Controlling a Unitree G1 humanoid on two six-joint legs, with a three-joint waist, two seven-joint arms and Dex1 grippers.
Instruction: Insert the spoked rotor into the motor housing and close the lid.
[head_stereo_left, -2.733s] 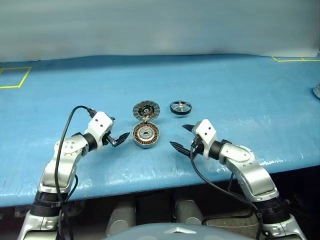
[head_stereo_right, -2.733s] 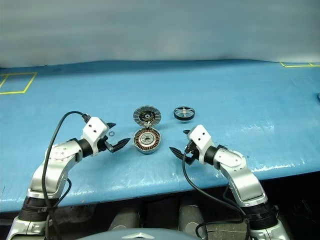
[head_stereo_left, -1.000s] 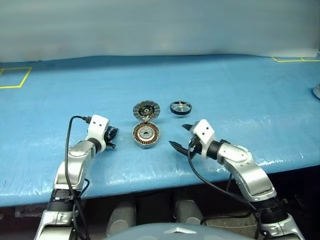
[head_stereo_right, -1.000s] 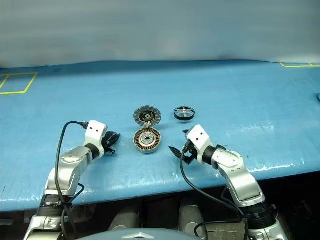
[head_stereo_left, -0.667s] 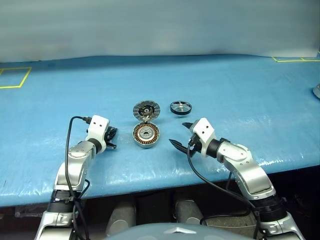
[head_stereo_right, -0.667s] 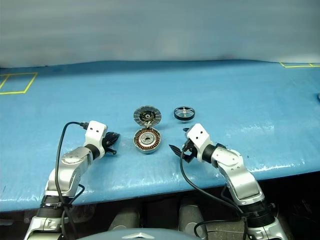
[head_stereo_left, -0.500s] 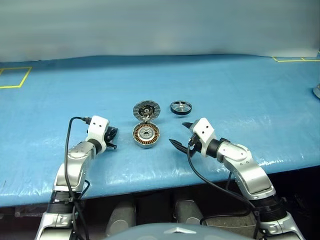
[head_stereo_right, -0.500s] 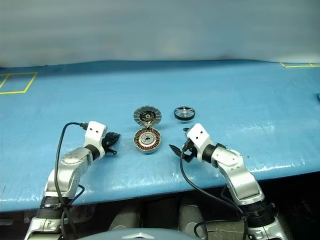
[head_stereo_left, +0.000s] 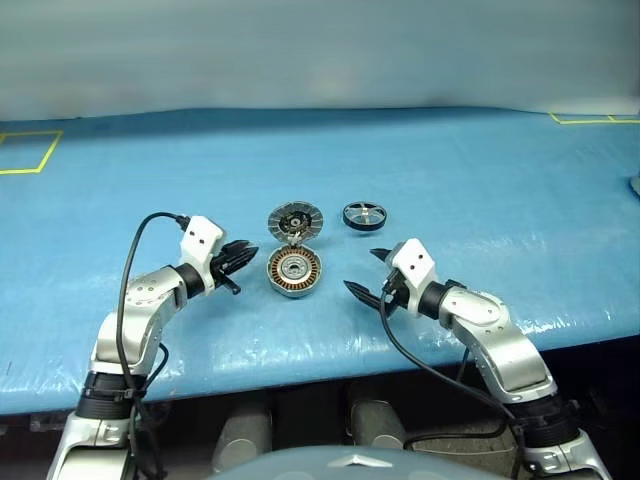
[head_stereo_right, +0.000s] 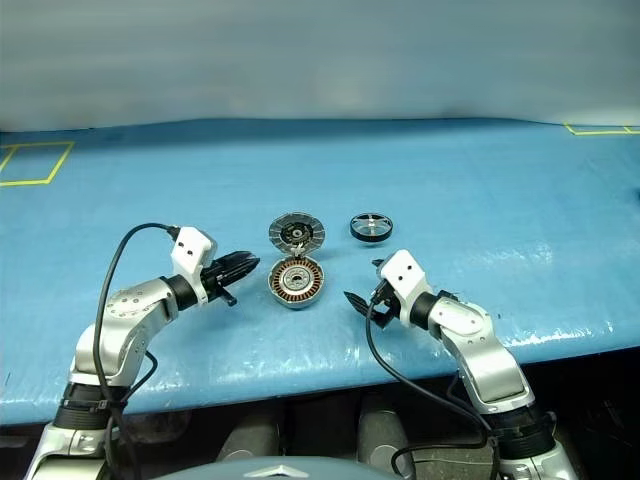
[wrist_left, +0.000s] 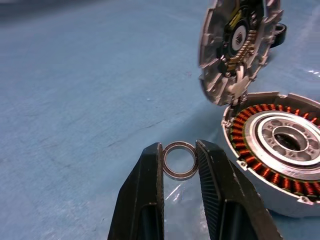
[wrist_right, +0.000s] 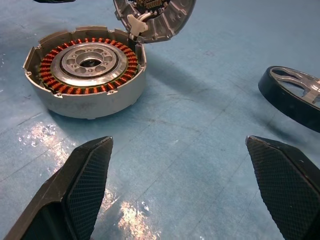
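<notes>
The two head views look forward and down from above onto the blue surface (head_stereo_left: 450, 180), taking in both arms. Each wrist view sits low and close, looking along its own tool's fingers. All views share the motor housing (wrist_right: 86, 70) and its open lid (wrist_left: 235, 47).

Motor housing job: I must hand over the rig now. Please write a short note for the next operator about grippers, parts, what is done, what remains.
Left gripper: shut on a small metal ring, held beside the motor housing.
Right gripper: open, holding nothing, low over the blue table on the housing's other side.
Motor housing: on the table, open, copper windings showing. The lid stands swung open on its hinge at the far side.
Spoked rotor: lying on the table, apart from the housing, beyond the right gripper.
Done: nothing of the insertion yet.
Left: put the rotor in the housing, then close the lid.
</notes>
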